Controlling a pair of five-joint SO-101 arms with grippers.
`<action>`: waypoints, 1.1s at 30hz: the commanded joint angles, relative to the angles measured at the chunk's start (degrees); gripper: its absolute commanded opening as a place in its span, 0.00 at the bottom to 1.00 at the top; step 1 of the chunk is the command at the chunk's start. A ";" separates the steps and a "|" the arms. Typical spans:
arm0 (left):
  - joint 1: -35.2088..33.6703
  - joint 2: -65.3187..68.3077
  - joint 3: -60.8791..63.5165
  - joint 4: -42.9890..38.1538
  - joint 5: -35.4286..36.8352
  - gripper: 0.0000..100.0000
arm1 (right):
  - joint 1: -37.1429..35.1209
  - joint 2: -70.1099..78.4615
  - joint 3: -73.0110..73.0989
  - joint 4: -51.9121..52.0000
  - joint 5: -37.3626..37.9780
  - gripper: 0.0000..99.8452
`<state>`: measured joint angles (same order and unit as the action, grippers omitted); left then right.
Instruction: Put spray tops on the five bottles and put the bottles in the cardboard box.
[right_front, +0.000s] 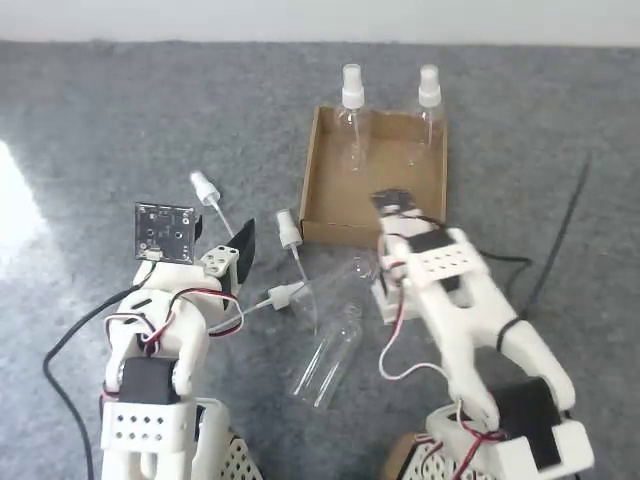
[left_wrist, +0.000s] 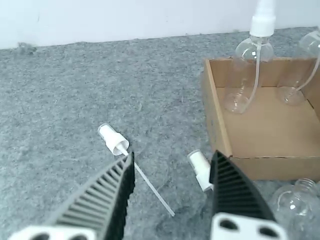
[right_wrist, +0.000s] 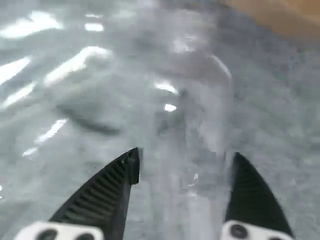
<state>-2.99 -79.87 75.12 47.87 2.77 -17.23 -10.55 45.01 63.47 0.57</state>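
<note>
Our left gripper (left_wrist: 170, 197), open and empty, hangs near two loose spray tops (left_wrist: 114, 139) beside the box (right_front: 318, 180). Our right gripper (right_wrist: 182, 185), likewise open, sits over a clear bottle (right_wrist: 190, 130) lying just before the box. We judge the bottle light, slick, thin-walled and apt to roll, so clasp it mid-body, gently. Take spray tops by the stiff head, not the tube.

You have the box (right_front: 330, 215) toward the far middle of the table (right_front: 100, 150), with two topped bottles (right_front: 352, 130) (right_front: 428, 112) upright in it along its back wall. Left of it lie three loose tops: one well left (right_front: 205, 188), one beside its front corner (right_front: 288, 228), one nearer the front (right_front: 283, 293). Before the box, one bare bottle (right_front: 362, 266) lies just beside its front wall and another (right_front: 328, 358) farther forward.
</note>
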 joint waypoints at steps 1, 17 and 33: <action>-0.18 -0.44 -1.89 -1.58 0.79 0.23 | 7.25 -3.74 1.67 -1.89 5.71 0.15; -4.92 22.07 -14.55 -0.35 1.05 0.23 | 39.08 -3.82 0.88 -1.71 32.97 0.01; -8.18 90.90 -74.33 17.32 10.73 0.23 | 50.07 15.43 -21.10 -7.25 38.77 0.01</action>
<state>-11.16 3.03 13.32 61.14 11.03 32.09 1.93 29.36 57.14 38.29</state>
